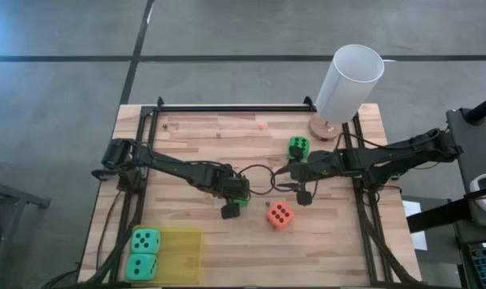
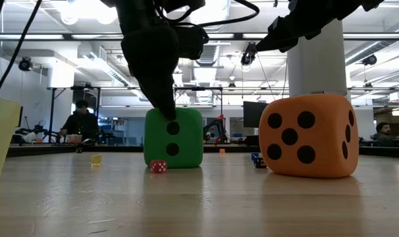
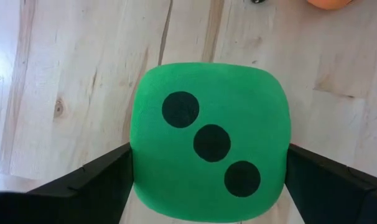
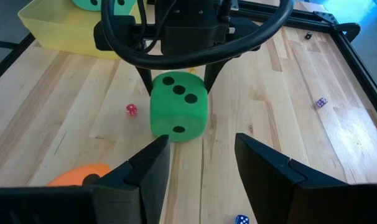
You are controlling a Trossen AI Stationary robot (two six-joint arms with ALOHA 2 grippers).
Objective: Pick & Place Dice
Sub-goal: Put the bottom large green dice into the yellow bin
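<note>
- While I watch from above, the left gripper (image 1: 236,197) sits at frame centre, fingers spread either side of a green die (image 3: 210,140) resting on the table (image 1: 187,144).
- Right gripper (image 1: 301,191) hangs open just right of centre, empty.

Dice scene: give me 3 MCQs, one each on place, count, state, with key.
1. Where are the two teal dice?
A. in the yellow tray
B. beside the white cylinder
C. in the right claw

2. How many pips show on top of the green die between the left claw's fingers?
A. one
B. three
C. six

3. The right claw is:
A. shut on the orange die
B. open, holding nothing
C. out of view

Key: 1 A, both sit in the tray; 2 B, left wrist view shows a diagonal three; 3 B, its fingers stand apart and bare.
</note>
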